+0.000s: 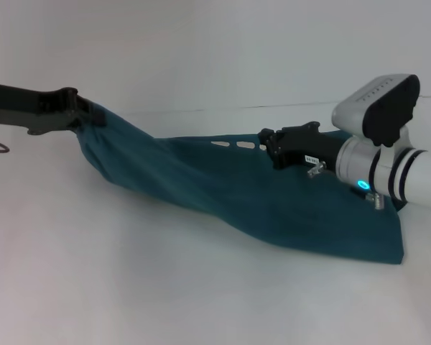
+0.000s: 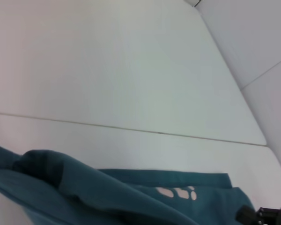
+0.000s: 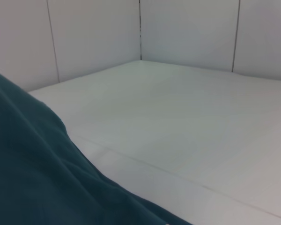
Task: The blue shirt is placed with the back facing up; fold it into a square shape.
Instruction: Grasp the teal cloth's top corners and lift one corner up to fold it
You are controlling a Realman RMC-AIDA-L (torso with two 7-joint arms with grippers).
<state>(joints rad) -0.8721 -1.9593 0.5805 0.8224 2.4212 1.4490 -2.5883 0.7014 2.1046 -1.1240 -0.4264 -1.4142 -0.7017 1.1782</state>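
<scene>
Blue shirt point(image 1: 237, 194), dark teal, lying on a white table point(image 1: 129, 287) and drawn out into a long slanted band. Its broad end rests flat on the table at the robot's right; its narrow end is gathered and lifted clear of the table at the robot's left. White lettering point(image 1: 237, 144) shows along the shirt's far edge, near its middle. Left gripper point(image 1: 82, 109), at the shirt's raised left end, is pinched on a bunched corner of the cloth. Right gripper point(image 1: 273, 147), over the shirt's far edge just right of the lettering, sits against the cloth; whether its fingers are spread or pressed together cannot be told. White wall panels point(image 3: 187, 33) stand beyond the table, behind the shirt.
</scene>
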